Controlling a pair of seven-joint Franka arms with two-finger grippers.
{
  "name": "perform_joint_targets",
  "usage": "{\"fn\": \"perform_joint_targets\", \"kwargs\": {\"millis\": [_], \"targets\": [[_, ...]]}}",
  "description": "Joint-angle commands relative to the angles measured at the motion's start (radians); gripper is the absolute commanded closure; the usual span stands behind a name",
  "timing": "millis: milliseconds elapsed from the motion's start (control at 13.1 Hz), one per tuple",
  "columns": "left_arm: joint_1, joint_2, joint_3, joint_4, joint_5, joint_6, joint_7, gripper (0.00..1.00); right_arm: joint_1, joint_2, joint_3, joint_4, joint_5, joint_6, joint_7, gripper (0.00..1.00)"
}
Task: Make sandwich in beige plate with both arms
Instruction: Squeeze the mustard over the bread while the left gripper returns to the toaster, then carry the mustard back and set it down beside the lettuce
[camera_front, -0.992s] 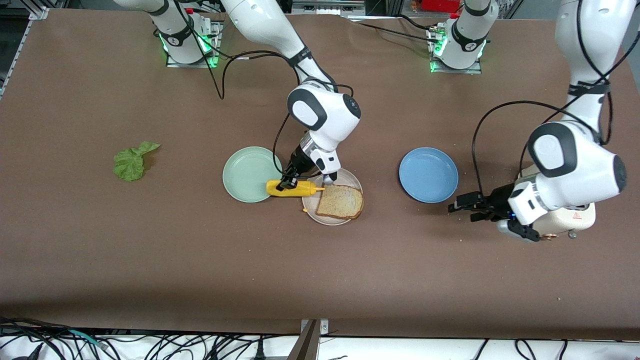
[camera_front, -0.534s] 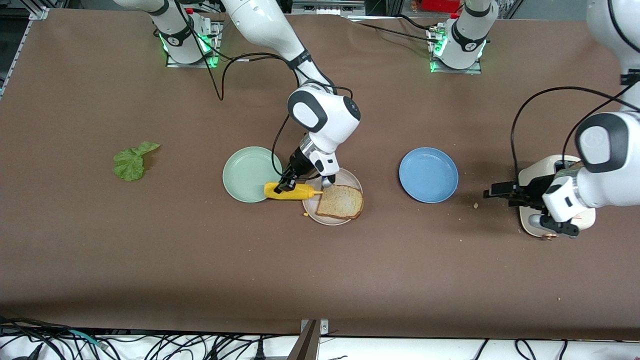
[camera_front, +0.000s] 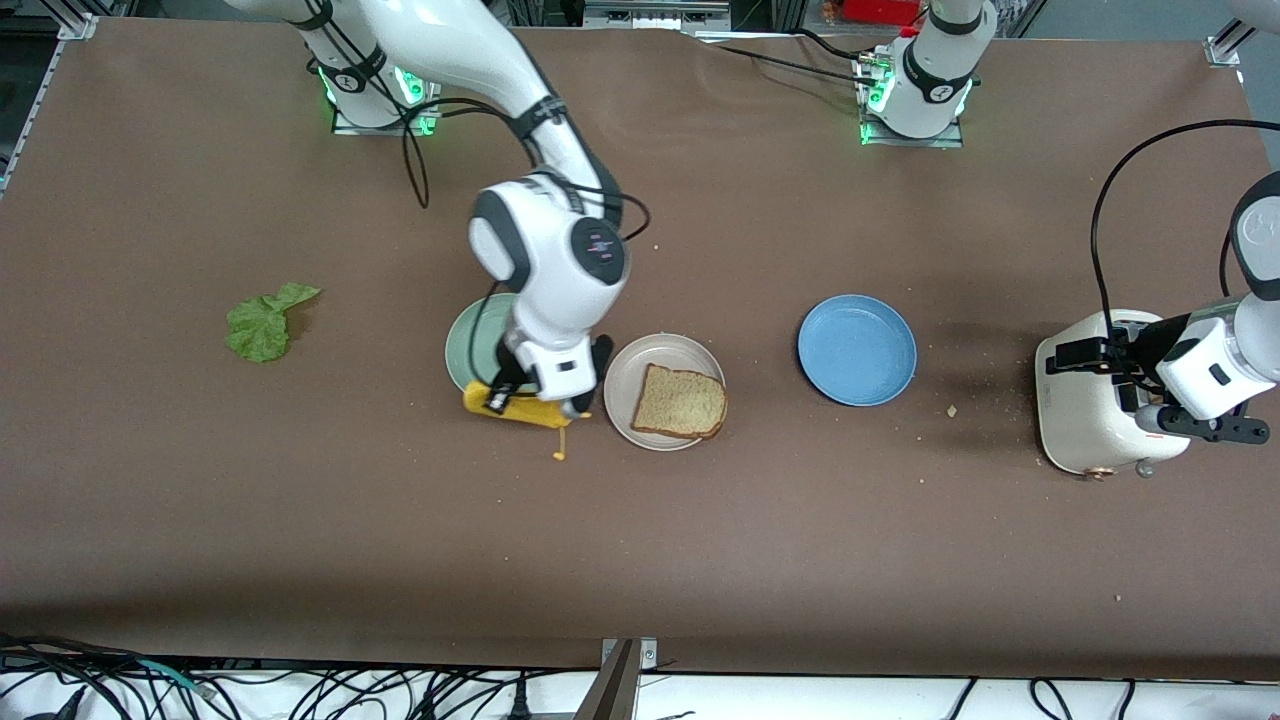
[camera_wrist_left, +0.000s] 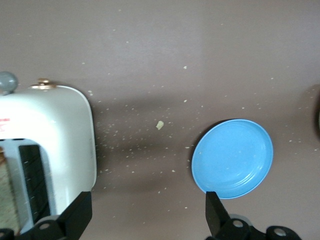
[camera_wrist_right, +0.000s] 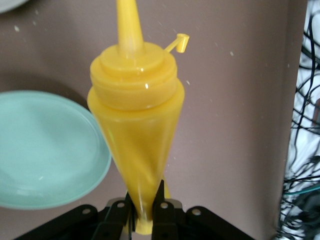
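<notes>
The right gripper (camera_front: 520, 400), lower middle, squeezes the yellow bottle (camera_front: 515, 410) beside the beige plate (camera_front: 625, 370). The left gripper (camera_front: 1110, 358), fingers wide open, hangs over the toaster (camera_front: 1075, 420) at the right edge.

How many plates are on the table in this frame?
3. The beige plate holds one toast slice mid-table. The mint-green plate lies beside it toward the right arm's end, partly hidden by that arm. The blue plate lies toward the left arm's end.
</notes>
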Motion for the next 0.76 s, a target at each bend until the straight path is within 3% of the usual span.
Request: {"fn": "perform_joint_targets", "kwargs": {"millis": [0,305,610,686], "targets": [[0.001,-0.032,-0.009,-0.003,0.107,-0.023,-0.032,0.00,-0.092,-0.105,0.016,-0.094,0.135,-0.006,-0.121,1.00],[0.005,-0.074,-0.003,-0.003,0.132,-0.053,-0.047,0.00,-0.270,-0.198,0.016,-0.220,0.370,0.006,-0.367,1.00],[0.024,-0.083,0.003,-0.002,0.134,-0.054,-0.058,0.00,-0.382,-0.271,0.016,-0.398,0.576,0.091,-0.695,1.00],[0.025,-0.083,0.004,-0.002,0.132,-0.054,-0.058,0.00,-0.417,-0.280,0.016,-0.439,0.673,0.091,-0.786,1.00]]}}
